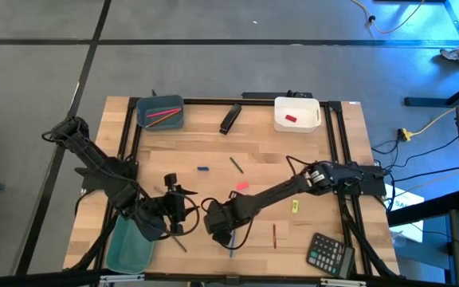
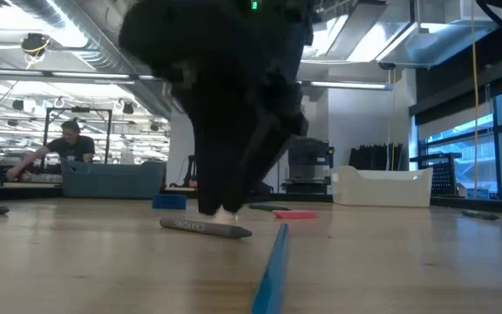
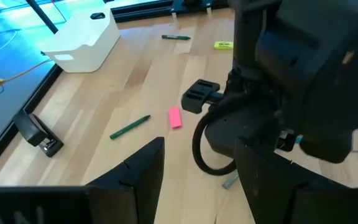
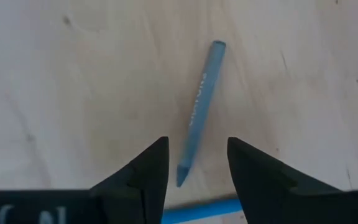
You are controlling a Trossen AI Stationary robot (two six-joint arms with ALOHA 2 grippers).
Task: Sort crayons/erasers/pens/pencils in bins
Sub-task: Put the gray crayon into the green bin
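Observation:
A grey-blue crayon [image 4: 199,106] lies flat on the wooden table near its front edge. My right gripper [image 4: 197,146] points down over it, open, one finger on each side of the crayon's pointed end [image 4: 182,176], apart from it. Just beside it lies a bright blue pencil [image 4: 204,211]. In the low view the crayon [image 2: 206,228] lies under the dark gripper, and the blue pencil [image 2: 273,262] is nearer. My left gripper [image 1: 180,206] hangs open above the table beside the teal bin [image 1: 130,247], with nothing between its fingers.
At the back stand a blue-grey bin [image 1: 160,112] with pencils and a white bin [image 1: 297,114] with a red eraser, with a black stapler-like object [image 1: 229,118] between them. A pink eraser [image 1: 241,186], green stick [image 1: 236,164], dark red pen [image 1: 274,235] and calculator [image 1: 329,253] lie around.

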